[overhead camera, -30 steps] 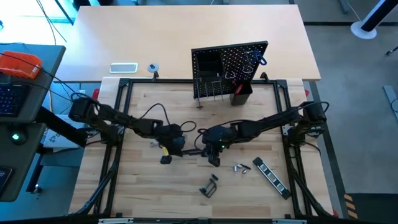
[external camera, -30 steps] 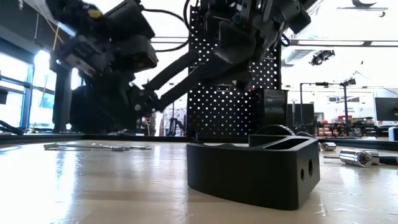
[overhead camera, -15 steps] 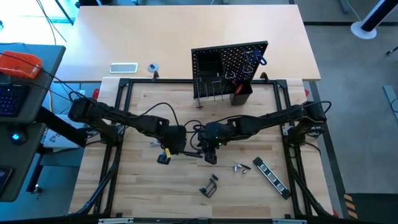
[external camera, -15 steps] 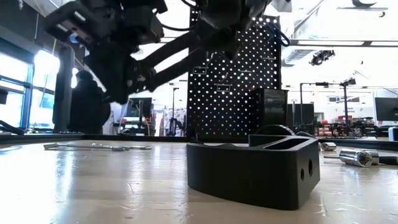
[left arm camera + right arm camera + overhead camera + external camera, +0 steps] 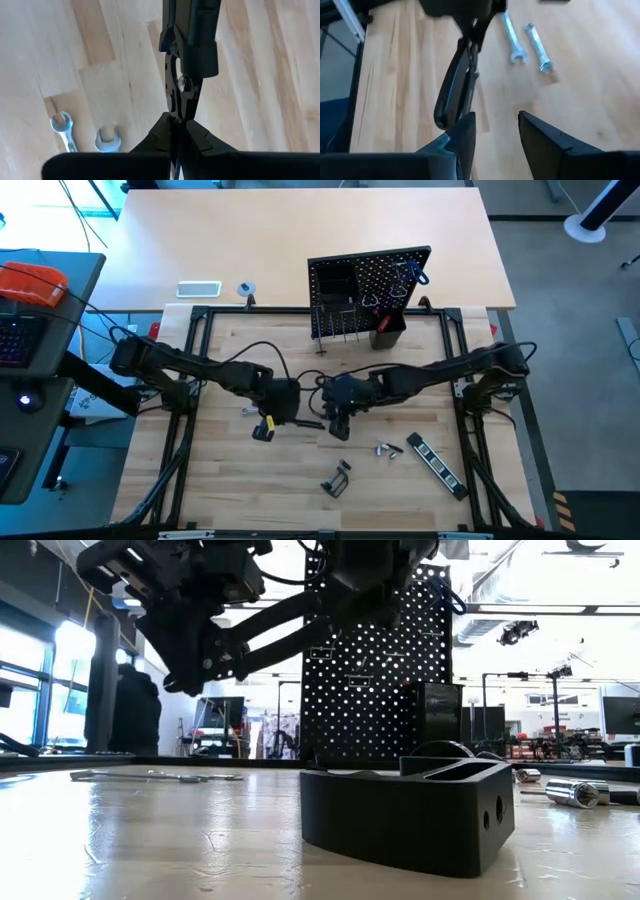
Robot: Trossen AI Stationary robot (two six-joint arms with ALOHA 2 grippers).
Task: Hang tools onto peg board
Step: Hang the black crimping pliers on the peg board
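We start at the left, where two silver wrenches [image 5: 65, 131] lie flat on the wooden bench [image 5: 230, 490], side by side and not touching, a little way off from the left gripper [image 5: 283, 418]. That gripper hangs over the middle of the bench with its jaws closed on the black pliers [image 5: 181, 82]; in the left wrist view the head of the pliers sits pinched right between the two fingertips, and the handles reach away from the jaws, lifted clear of the wood. Just to the right, the right gripper [image 5: 495, 127] faces the left one, its jaws parted and holding nothing; in the right wrist view the free handle ends of the pliers hang just beside its left finger [image 5: 462, 132], outside the gap rather than inside it, and we cannot tell whether they touch. Farther right and nearer the front edge, a black clamp [image 5: 338, 478], a few small silver pieces [image 5: 386, 449] and a black striped bar [image 5: 436, 461] lie apart on the bench. At the back stands the upright black peg board [image 5: 368, 292], well away from both grippers, with a blue-handled tool [image 5: 414, 274] hanging at its upper right.
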